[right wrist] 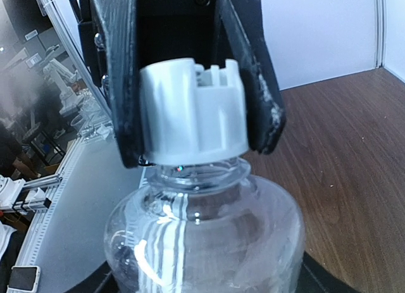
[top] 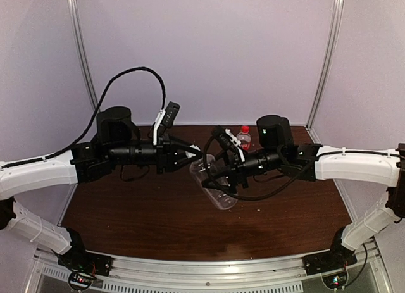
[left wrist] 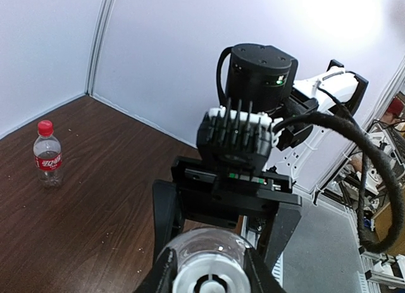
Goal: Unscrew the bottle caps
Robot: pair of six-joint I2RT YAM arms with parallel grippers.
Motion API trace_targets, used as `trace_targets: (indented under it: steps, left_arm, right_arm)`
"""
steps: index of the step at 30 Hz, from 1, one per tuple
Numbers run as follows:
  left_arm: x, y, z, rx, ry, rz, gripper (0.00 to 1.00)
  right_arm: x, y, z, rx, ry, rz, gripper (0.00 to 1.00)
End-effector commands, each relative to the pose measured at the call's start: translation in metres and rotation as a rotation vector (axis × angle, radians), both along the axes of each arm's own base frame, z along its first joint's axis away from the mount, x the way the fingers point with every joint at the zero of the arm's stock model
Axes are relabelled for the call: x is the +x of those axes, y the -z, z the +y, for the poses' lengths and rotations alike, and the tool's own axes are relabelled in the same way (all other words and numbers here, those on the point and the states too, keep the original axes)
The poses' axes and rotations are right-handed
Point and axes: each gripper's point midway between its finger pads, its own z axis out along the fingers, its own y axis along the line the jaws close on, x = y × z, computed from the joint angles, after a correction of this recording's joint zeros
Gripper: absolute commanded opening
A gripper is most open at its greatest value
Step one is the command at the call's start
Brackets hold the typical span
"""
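The plain clear bottle (top: 214, 184) is held tilted in the air over the table's middle. My right gripper (top: 219, 174) is round its body; in the right wrist view the bottle (right wrist: 202, 242) fills the frame and only the edges of my right gripper (right wrist: 209, 281) show. The white cap (right wrist: 193, 112) sits on the bottle's neck. My left gripper (top: 192, 155) is shut on it, its black fingers (right wrist: 123, 84) on both sides. The left wrist view shows my left gripper (left wrist: 209, 266) round the cap (left wrist: 209, 281). The red-labelled bottle (top: 243, 137) with its red cap (left wrist: 45, 126) stands upright at the back.
Pale enclosure walls with metal corner posts (top: 82, 52) stand behind and beside the dark wooden table (top: 126, 217). A black cable (top: 126, 74) loops above the left arm. A metal rail (top: 209, 268) runs along the near edge.
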Motion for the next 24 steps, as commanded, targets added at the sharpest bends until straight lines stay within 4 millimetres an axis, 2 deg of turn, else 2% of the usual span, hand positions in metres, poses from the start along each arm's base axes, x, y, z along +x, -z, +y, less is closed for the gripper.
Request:
trace_targets:
  steps: [1,5,11,16,20,24]
  left_arm:
    - [-0.009,-0.028,0.002,-0.097,0.021,-0.060,0.17]
    - [-0.010,-0.034,0.005,-0.112,0.017,-0.096,0.30]
    - [-0.010,-0.046,0.009,-0.133,0.009,-0.180,0.68]
    - [-0.018,-0.057,0.013,-0.184,0.028,-0.218,0.91]
    - [-0.025,-0.060,0.013,-0.190,0.070,-0.219,0.94]
    - [-0.035,-0.063,0.012,-0.201,0.129,-0.235,0.89]
  right_arm:
    - [-0.004,0.000,0.002,0.029,-0.004,-0.003,0.69]
    - [-0.007,0.003,0.003,0.051,-0.012,0.026,0.57]
    - [-0.008,-0.011,0.001,0.119,0.000,0.030,0.49]
    - [-0.014,-0.018,-0.001,0.145,-0.024,0.043,0.47]
    - [-0.027,-0.026,-0.004,0.180,-0.090,0.062,0.47]
    - [-0.039,-0.034,-0.007,0.202,-0.154,0.078,0.47]
